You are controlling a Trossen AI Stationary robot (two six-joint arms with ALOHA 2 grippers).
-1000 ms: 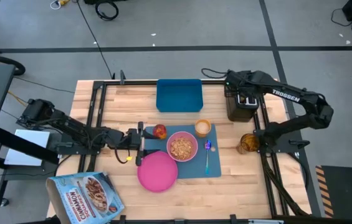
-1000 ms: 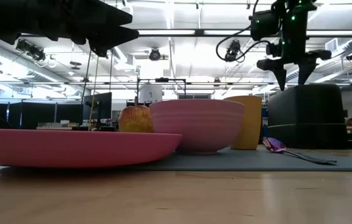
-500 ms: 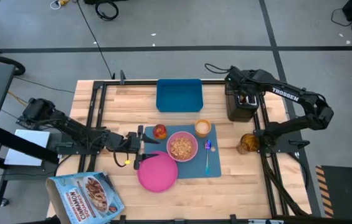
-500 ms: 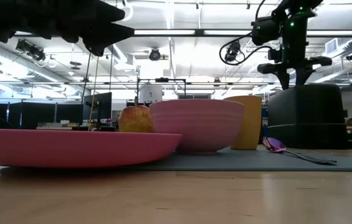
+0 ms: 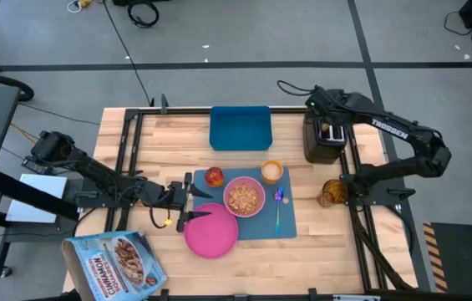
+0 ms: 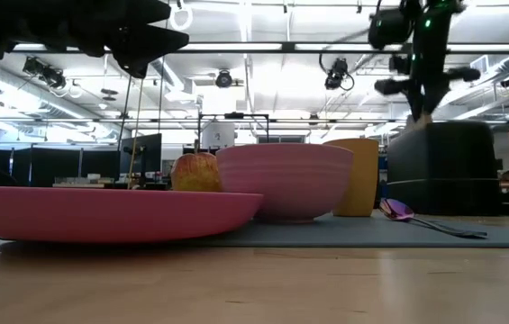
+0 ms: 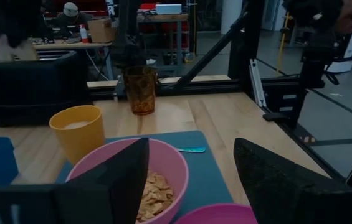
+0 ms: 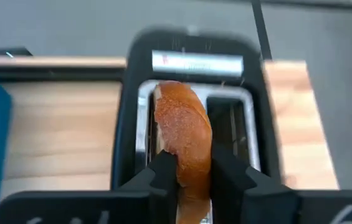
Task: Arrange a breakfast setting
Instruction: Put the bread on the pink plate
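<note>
My right gripper (image 8: 193,171) had its fingers pinched flat on the toast slice (image 8: 183,134), upright in the toaster (image 5: 323,142) at the table's two o'clock; light, crumbly; I judged a gentle mid-face hold safest.

The table (image 5: 135,142) is pale planked wood with a smooth sheen, the plate (image 5: 211,231) and bowl (image 6: 286,180) look like matt pink plastic, the toaster (image 8: 191,56) glossy black (metal-rimmed slots), the toast slice (image 8: 184,134) rough and crusty, the tumbler (image 7: 139,89) clear amber.
</note>
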